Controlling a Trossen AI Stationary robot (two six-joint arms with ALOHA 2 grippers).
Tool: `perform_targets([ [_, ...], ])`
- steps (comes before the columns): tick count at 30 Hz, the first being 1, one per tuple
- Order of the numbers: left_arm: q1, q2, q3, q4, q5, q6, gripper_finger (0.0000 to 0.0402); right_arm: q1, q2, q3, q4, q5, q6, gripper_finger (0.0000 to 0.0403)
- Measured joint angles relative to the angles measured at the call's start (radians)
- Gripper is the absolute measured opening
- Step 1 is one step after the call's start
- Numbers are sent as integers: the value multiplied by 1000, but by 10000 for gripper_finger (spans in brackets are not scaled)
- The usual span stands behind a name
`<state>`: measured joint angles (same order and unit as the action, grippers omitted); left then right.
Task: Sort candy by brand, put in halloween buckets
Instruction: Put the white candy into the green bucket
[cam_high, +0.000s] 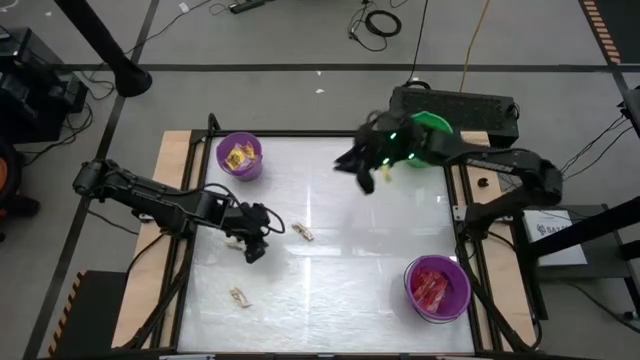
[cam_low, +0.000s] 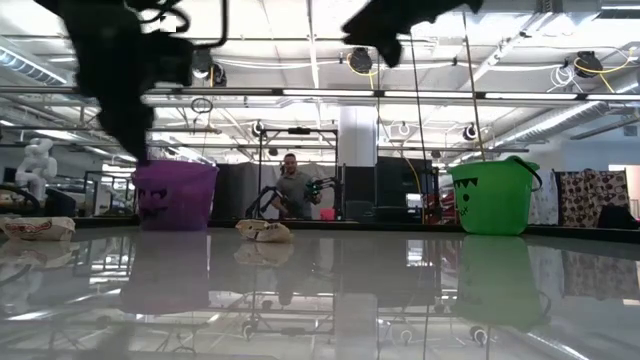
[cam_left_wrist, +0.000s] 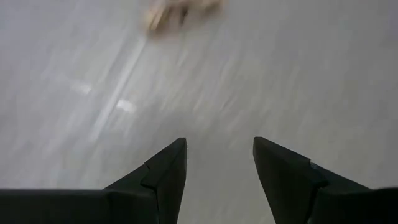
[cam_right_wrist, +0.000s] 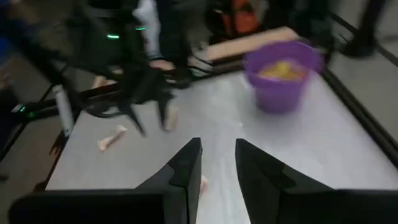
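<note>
Three tan candy pieces lie flat on the white table: one (cam_high: 303, 232) just right of my left gripper (cam_high: 255, 243), one (cam_high: 232, 243) beside that gripper, one (cam_high: 238, 297) toward the near edge. My left gripper (cam_left_wrist: 217, 168) is open and slants down over bare table, with a tan piece (cam_left_wrist: 180, 12) ahead of it. My right gripper (cam_high: 362, 178) hovers high over the far middle, left of the green bucket (cam_high: 435, 125). It is open (cam_right_wrist: 217, 162) with nothing between its fingers. A purple bucket (cam_high: 239, 156) holds yellow candy. Another purple bucket (cam_high: 437, 287) holds red candy.
The buckets stand upright on the table, the green one (cam_low: 493, 195) partly hidden by my right arm in the high view. Bare table lies in the middle between both arms. A person (cam_low: 290, 185) stands in the room beyond the far edge.
</note>
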<state>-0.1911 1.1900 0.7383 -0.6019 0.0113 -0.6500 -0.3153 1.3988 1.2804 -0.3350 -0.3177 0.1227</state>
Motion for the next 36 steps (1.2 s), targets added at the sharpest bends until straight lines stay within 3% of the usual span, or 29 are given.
perform_targets([
  [10,-70,0,-5,-287,3,-38,191,206,348,0,366,1,-38,91],
  [15,-71,-2,2,-517,-76,-193,191,266,538,0,690,2,-22,91],
  [19,-71,-29,26,-617,-63,-207,191,290,694,65,917,7,36,91],
  [26,-70,-137,71,-672,-67,-224,191,322,969,412,691,64,11,109],
  [30,-70,-214,85,-741,-80,-312,191,319,1099,599,609,112,70,143],
  [36,-70,-312,85,-748,-121,-404,191,320,1260,902,474,96,95,206],
])
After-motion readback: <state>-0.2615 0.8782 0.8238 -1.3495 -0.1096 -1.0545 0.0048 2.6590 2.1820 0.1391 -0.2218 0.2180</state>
